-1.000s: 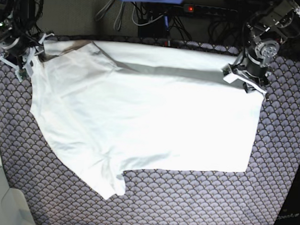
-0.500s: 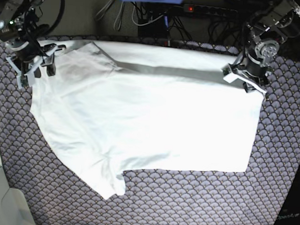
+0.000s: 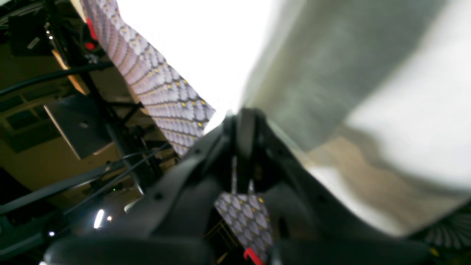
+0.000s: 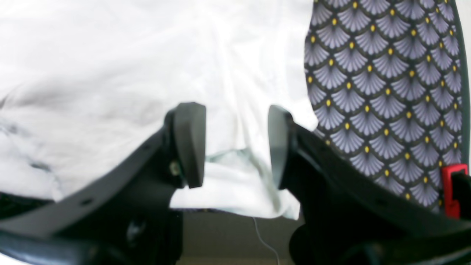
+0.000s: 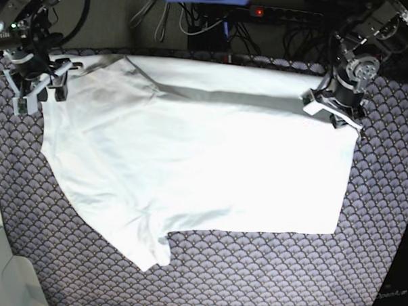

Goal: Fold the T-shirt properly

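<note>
The T-shirt (image 5: 204, 160) is spread flat across the patterned tablecloth (image 5: 266, 278), one sleeve pointing toward the near edge. Its far corner is pinched by the clenched left gripper (image 5: 331, 108). The right gripper (image 4: 235, 143) is held over the opposite corner with its jaws parted, nothing grasped between them.

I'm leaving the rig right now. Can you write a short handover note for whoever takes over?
Left gripper: shut on the T-shirt, at its far corner.
Right gripper: open, fingers over the shirt's edge, gripping nothing.
The shirt lies spread on the patterned mat, a strip along its far edge turned over.
Done: little beyond that strip.
Left: grip with the right gripper, then make the main folds.
</note>
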Action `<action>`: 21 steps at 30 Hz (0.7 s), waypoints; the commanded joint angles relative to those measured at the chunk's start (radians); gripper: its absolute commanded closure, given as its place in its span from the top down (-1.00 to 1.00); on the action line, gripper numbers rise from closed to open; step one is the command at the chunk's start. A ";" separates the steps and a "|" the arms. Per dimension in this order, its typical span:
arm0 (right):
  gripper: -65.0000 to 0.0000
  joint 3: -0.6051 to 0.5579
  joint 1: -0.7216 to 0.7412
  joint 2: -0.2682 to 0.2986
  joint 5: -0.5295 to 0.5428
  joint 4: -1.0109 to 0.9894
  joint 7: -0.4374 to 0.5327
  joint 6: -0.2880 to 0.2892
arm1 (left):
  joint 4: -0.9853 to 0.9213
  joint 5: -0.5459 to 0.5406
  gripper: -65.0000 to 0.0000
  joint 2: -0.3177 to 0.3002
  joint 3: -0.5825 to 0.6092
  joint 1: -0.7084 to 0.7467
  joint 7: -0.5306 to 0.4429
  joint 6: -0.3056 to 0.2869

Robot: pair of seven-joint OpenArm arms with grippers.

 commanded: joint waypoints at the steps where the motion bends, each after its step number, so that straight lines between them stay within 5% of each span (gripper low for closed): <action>1: -0.13 0.001 -0.005 0.010 0.014 0.013 0.019 -0.001 | 0.014 0.013 -0.99 -0.016 -0.006 -0.010 0.004 0.013; 21: -0.14 -0.031 -0.018 0.018 0.014 -0.072 0.022 -0.001 | 0.017 0.013 -0.99 -0.016 -0.006 -0.010 0.004 0.013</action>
